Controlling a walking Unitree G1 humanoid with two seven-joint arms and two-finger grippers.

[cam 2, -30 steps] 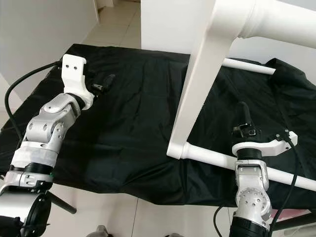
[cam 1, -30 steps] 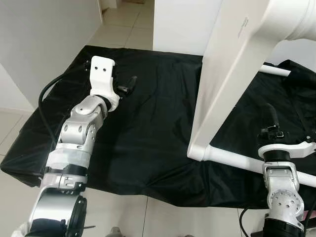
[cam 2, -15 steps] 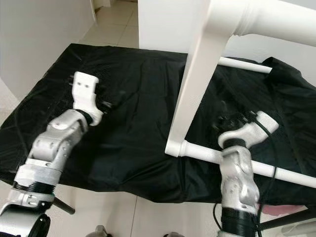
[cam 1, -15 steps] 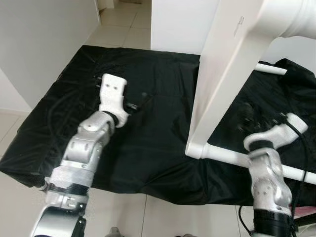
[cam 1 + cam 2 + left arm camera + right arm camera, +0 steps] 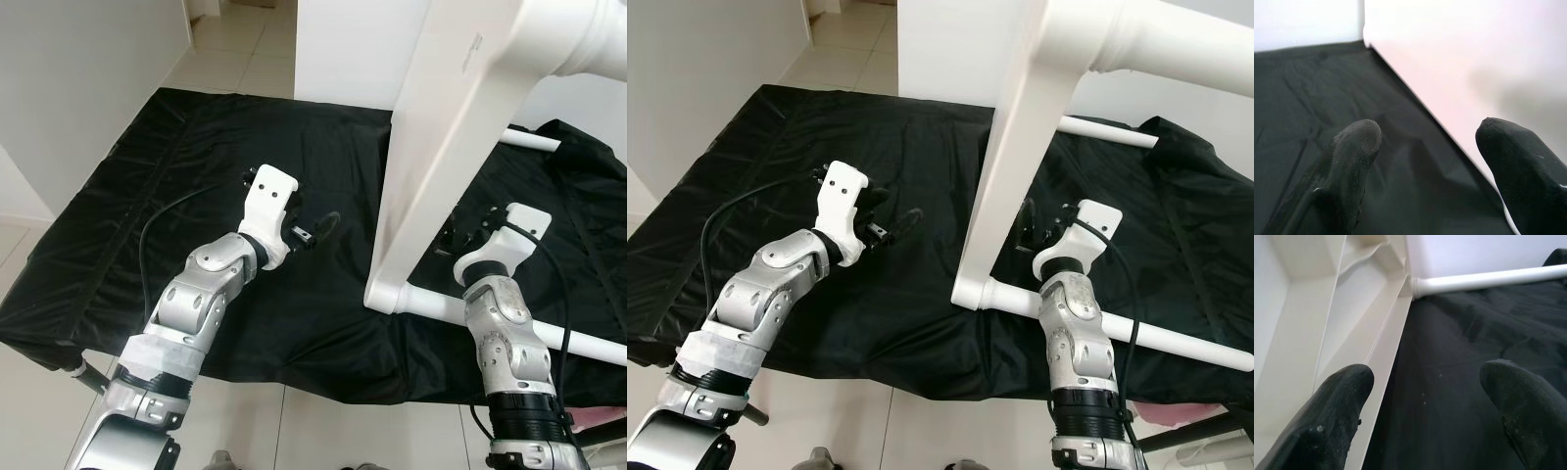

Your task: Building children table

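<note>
My left gripper [image 5: 1422, 147] has its two black fingers spread wide with nothing between them; in its wrist view I look past the fingertips [image 5: 1359, 139] at black cloth and the white face of the table panel [image 5: 1459, 83] just beyond. From the head camera that gripper [image 5: 312, 223] sits a little left of the frame's centre, low over the black cloth [image 5: 147, 196], pointing toward the panel and not touching it. The silver left arm [image 5: 196, 304] runs down from it to the lower left corner, with a black cable looping off its side.

My right gripper [image 5: 1425, 401] is also wide open and holds nothing. Its wrist view shows one finger [image 5: 1337, 411] close beside the white edge of the panel, the other finger over bare cloth, and a white round bar [image 5: 1484, 279] lying across the cloth further on. In the head view the right gripper [image 5: 1031, 227] is right of centre, close against the panel's lower end; whether a finger touches the panel I cannot tell. The right arm [image 5: 1078, 333] rises from the bottom edge.

The children's table [image 5: 460, 127] stands on edge on the cloth: a broad white panel slanting from the top right down to the middle, ending in a rounded foot [image 5: 387, 294]. A white rail [image 5: 588, 343] runs from that foot toward the lower right. A thick white leg [image 5: 578, 39] juts out at the upper right corner. Pale floor tiles [image 5: 235, 39] and a white wall [image 5: 88, 78] fill the upper left.
</note>
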